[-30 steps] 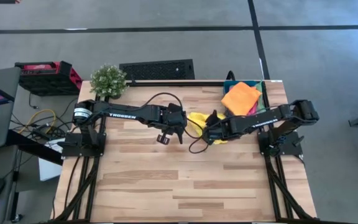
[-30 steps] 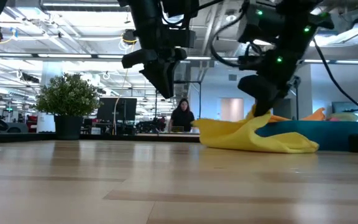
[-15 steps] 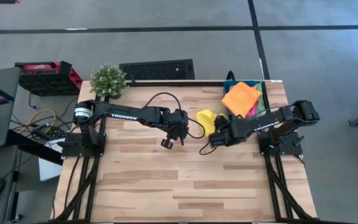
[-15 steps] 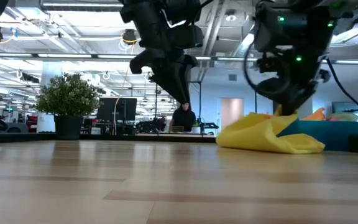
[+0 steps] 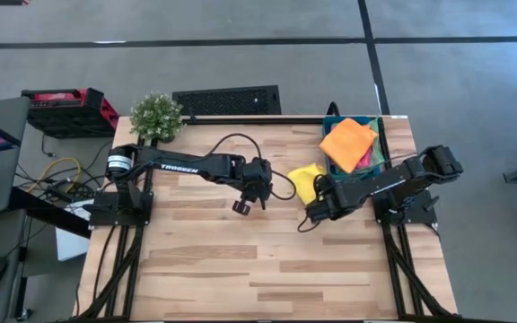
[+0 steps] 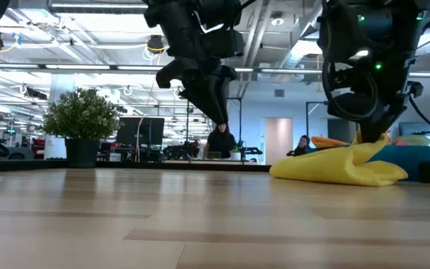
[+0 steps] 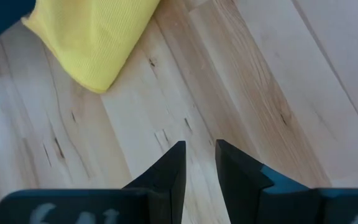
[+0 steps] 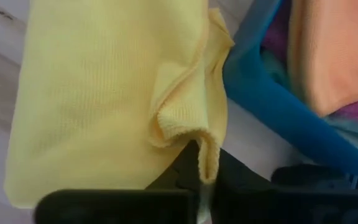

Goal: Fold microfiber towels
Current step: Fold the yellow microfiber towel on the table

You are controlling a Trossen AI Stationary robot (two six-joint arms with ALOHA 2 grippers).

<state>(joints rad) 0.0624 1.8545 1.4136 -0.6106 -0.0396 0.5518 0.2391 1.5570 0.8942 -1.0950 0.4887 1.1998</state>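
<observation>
A yellow towel [image 5: 307, 180] lies bunched and folded over on the wooden table, right beside the teal bin [image 8: 260, 106]. My right gripper [image 8: 205, 177] is shut on its edge, coming down at a slant over its near side [image 6: 370, 138]. An orange towel [image 5: 348, 139] tops the pile in the bin, with a pink towel [image 5: 367, 156] showing under it. My left gripper [image 7: 199, 149] hovers above bare wood left of the yellow towel. Its fingers stand a little apart with nothing between them. My right gripper pinches the yellow towel's hemmed edge [image 8: 207, 155] between its two fingers, at a puckered spot next to the bin wall. The fingers slant down from above. The rest of the towel [image 6: 334, 166] lies slack on the table below the fingers.
A potted plant [image 5: 157, 115] stands at the table's far left corner. The bin [image 5: 381, 135] fills the far right corner. Bare wood stretches across the table's near half [image 5: 267, 269]. People sit in the room beyond the table.
My right gripper has gone toward the table's right edge and turned about, dragging the yellow towel along the table up to the bin. The towel is still bunched and folded over, as it was before. My left gripper has tipped further down and otherwise kept its place.
</observation>
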